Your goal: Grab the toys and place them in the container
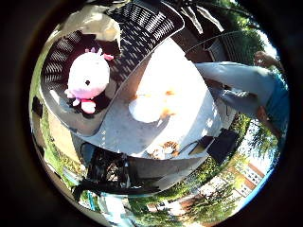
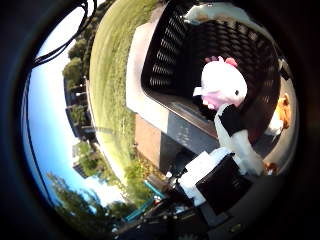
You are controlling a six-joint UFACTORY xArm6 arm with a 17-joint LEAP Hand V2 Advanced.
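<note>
A white and pink plush toy [image 2: 222, 83] is over the inside of the black slatted container [image 2: 175, 50]. My hand [image 2: 215, 170] reaches up to it, and one white and black finger [image 2: 228, 125] lies against its underside. In the little finger side palm view the plush toy [image 1: 88, 76] shows in front of the container [image 1: 142, 28], with a grey finger part [image 1: 59, 99] beside it. A white and orange toy [image 1: 147, 106] and a small toy [image 1: 169, 148] lie on the white table [image 1: 189, 104] beside the container.
A person in jeans [image 1: 237, 85] stands at the table's far side. A lawn [image 2: 115, 60] lies beyond the container and the table's edge. An orange toy [image 2: 285, 110] lies on the table near the container.
</note>
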